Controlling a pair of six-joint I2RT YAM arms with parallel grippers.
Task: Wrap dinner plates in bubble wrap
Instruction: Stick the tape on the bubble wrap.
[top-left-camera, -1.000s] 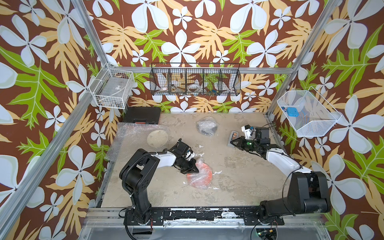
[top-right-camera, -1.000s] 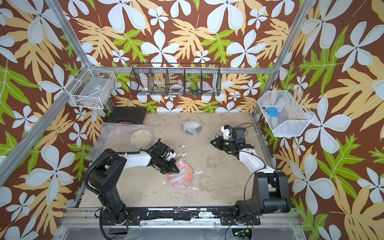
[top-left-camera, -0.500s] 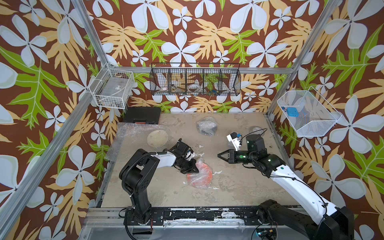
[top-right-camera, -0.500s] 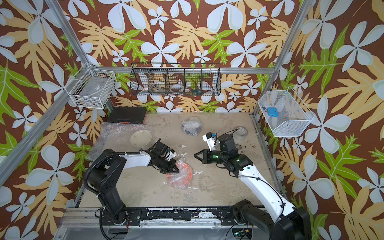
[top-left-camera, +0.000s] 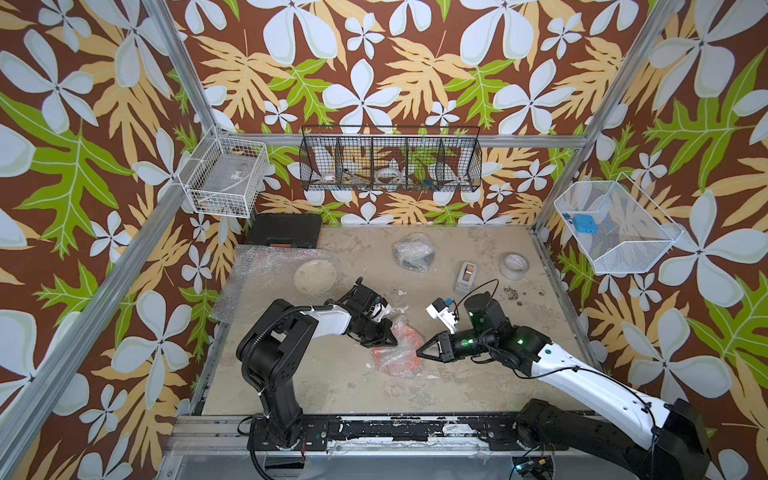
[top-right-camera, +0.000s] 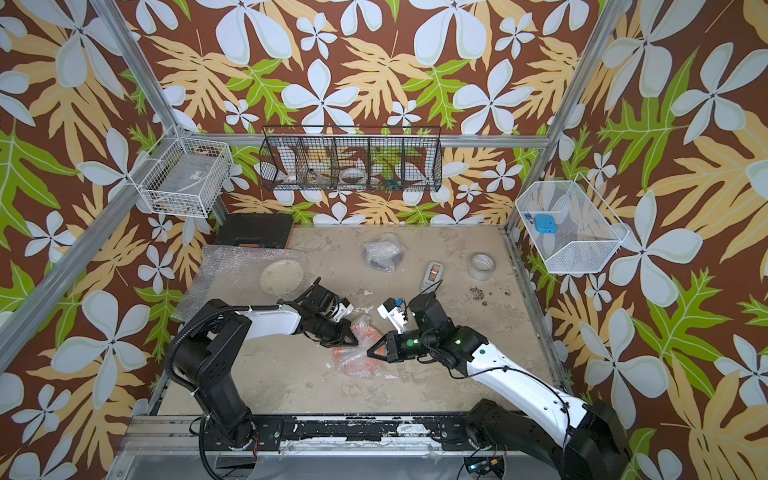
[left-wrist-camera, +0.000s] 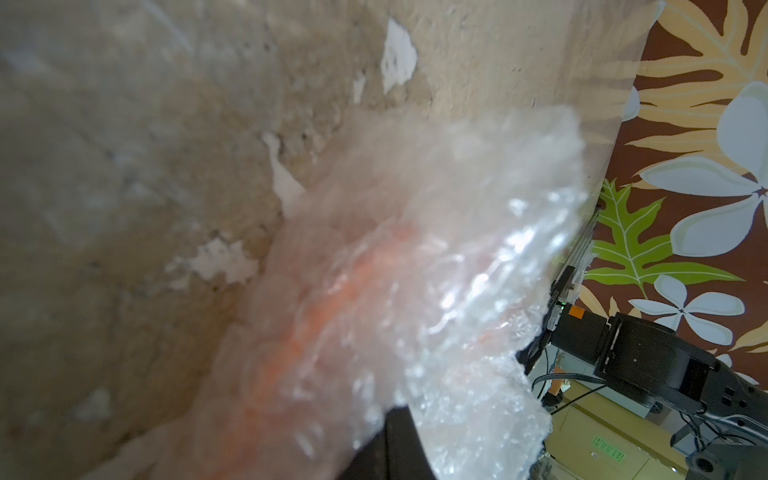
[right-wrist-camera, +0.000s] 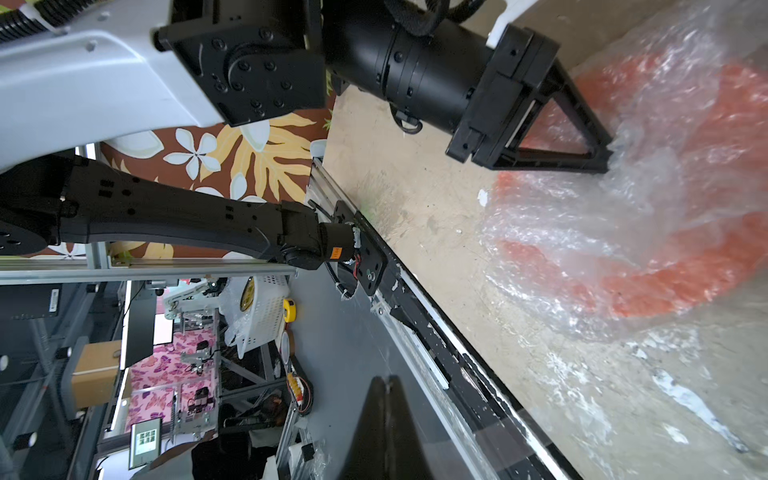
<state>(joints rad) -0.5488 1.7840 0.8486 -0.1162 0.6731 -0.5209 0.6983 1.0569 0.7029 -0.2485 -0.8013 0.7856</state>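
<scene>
Cream plate (top-left-camera: 314, 276) lies bare on a flat sheet (top-left-camera: 257, 282) of bubble wrap at the far left of the worktop (top-left-camera: 332, 386), so I judge it not yet wrapped. Nearer and toward the middle, the orange plate (top-left-camera: 406, 333) is loosely swathed in crumpled wrap (top-left-camera: 392, 353), with orange showing through, so this one looks half done. The left pincer (top-left-camera: 392, 341) is closed on that wrap at its left edge. The right pincer (top-left-camera: 419, 353) is closed and empty, its tip pointing at the wrap's right edge, near it. At the far middle sits a bundle (top-left-camera: 413, 251) with something dark inside, probably the black plate, finished. A tape roll (top-left-camera: 514, 266) lies far right.

On the left wall a white wire basket (top-left-camera: 195, 195) holds a flat greyish thing. The black basket (top-left-camera: 473, 166) on the far wall holds tape rolls and small bits. The mesh basket (top-left-camera: 631, 253) on the right wall holds a blue thing (top-left-camera: 584, 224).
</scene>
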